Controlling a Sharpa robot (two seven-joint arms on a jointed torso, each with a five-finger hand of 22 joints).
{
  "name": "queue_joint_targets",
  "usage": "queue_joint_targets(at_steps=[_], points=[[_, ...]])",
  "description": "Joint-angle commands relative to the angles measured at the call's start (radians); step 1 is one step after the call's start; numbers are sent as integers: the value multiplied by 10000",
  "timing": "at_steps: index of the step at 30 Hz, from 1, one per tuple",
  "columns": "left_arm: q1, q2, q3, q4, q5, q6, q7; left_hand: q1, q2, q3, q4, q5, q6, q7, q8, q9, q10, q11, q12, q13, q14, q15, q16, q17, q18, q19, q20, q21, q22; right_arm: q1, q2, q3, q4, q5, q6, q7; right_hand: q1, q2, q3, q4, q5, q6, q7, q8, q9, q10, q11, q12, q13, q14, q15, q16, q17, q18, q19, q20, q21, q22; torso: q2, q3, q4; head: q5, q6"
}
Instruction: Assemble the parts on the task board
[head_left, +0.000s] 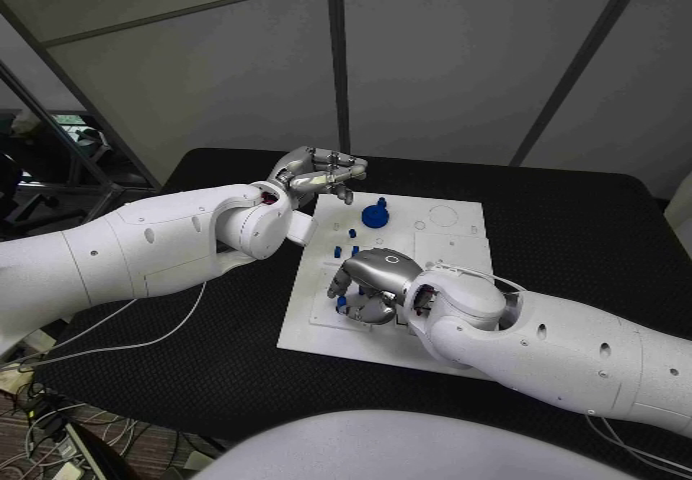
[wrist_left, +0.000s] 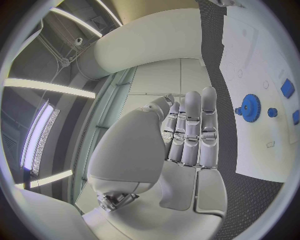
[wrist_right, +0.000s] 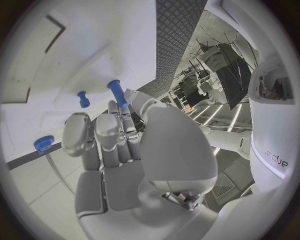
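Head view first: nearest you is the right hand (head_left: 372, 283), palm down over the near half of the task board (head_left: 310, 325). Its fingers are curled under, w/ what looks like a blue part at their tips. The tilted hover suits gripping a piece from the side. Beyond it, small blue parts (head_left: 346, 251) stand near the board's middle, and a blue gear (head_left: 375, 214) sits toward the far side. The left hand (head_left: 320, 172) hangs at the board's far-left corner, off the working area, probably so it doesn't block the right. The board lies on the black table (head_left: 577, 230).

Left wrist view: your left hand (wrist_left: 187, 140) is empty, fingers straight and side by side, not closed on anything. The gear (wrist_left: 251, 108) and a small blue part (wrist_left: 272, 112) sit on the board (wrist_left: 269, 50), well apart from it.

Right wrist view: right hand (wrist_right: 115, 145) is part open, a blue peg (wrist_right: 117, 93) just past the fingertips, standing on the board (wrist_right: 94, 50). A second blue peg (wrist_right: 82, 99) stands just beside it, a blue knurled part (wrist_right: 43, 144) farther off. Peg isn't gripped yet, I judge; you'll need to line the fingers up before closing.
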Motion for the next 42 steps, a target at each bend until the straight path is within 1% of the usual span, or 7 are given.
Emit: queue_joint_targets(at_steps=[1,16,21,26,32,34,42], points=[[19,3,10,4,19,106,0,-85,41,36,-4,-11,-74,23,34,12,-93,8,55,-1,-39,40,-62,-13,-121,-51,40,-63,13,9,-40,2,52,77,-450,157,-139,-27,-220,8,-44,-197,7,-2,0,-332,39,-50,-10,-62,65,-154,-243,164,-201,32,-228,-249,1,3,-10,-10,11],[15,-63,9,-34,19,140,-28,-98,43,41,-6,-16,-83,26,38,12,-104,11,61,-1,-41,42,-63,-14,-122,-53,42,-65,14,-58,-982,11,875,253,-2494,656,9,106,-1016,24,211,-495,57,17,26,-856,89,357,42,-343,102,-797,-1248,363,-765,83,-1033,-1118,-15,18,-28,-87,102],[11,-137,3,-40,19,155,-36,-98,43,41,-6,-16,-83,26,38,12,-104,11,61,-1,-41,42,-63,-14,-122,-53,42,-65,14,-50,-2174,166,1588,1783,-2871,676,-313,239,-1244,397,223,-148,89,182,101,418,-63,1157,236,-311,9,-912,-1402,396,-805,36,-1180,-1268,-54,-17,-84,-411,265],[-8,-252,-12,-1,19,136,-42,-108,44,47,-11,-20,-93,28,41,12,-114,13,68,-1,-43,44,-63,-14,-122,-55,44,-66,15,-6,-3587,387,2174,3234,-2536,74,-917,-31,-1834,926,920,164,-284,413,169,2308,-575,2428,913,75,-388,-214,-395,165,9,-300,-390,-377,-106,-35,-236,-730,420],[-31,-357,-22,92,19,106,-50,-125,41,47,-11,-25,-99,31,46,13,-121,16,74,-1,-45,47,-63,-15,-123,-56,46,-68,16,14,-4820,449,2696,3709,-2119,-772,-1079,-29,-2982,1313,1895,300,-636,1156,424,3260,-913,7896,6680,629,-741,1963,2847,-330,1384,-612,1222,1491,-115,-51,-347,-1057,506],[-47,-371,-24,121,19,101,-48,-125,41,47,-11,-25,-99,31,46,13,-121,16,74,-1,-45,47,-63,-15,-123,-56,46,-68,16,14,-5123,455,2798,3769,-2017,-1103,-1148,79,-3452,1590,2324,156,-691,1448,518,3198,-923,9529,8605,633,-598,2305,3362,-366,1520,-682,1419,1729,-120,-67,-391,-1184,528],[-169,-450,-27,226,19,94,-50,-125,41,47,-11,-25,-99,31,46,13,-121,16,74,-1,-45,47,-63,-15,-123,-56,46,-68,16,-21,-5518,449,2939,3184,-1928,-2824,-1099,346,-4546,2395,2295,-196,-625,2259,752,3109,-861,10876,10493,612,-638,2587,3824,-404,1565,-590,1536,1886,-140,-68,-465,-1366,474]])
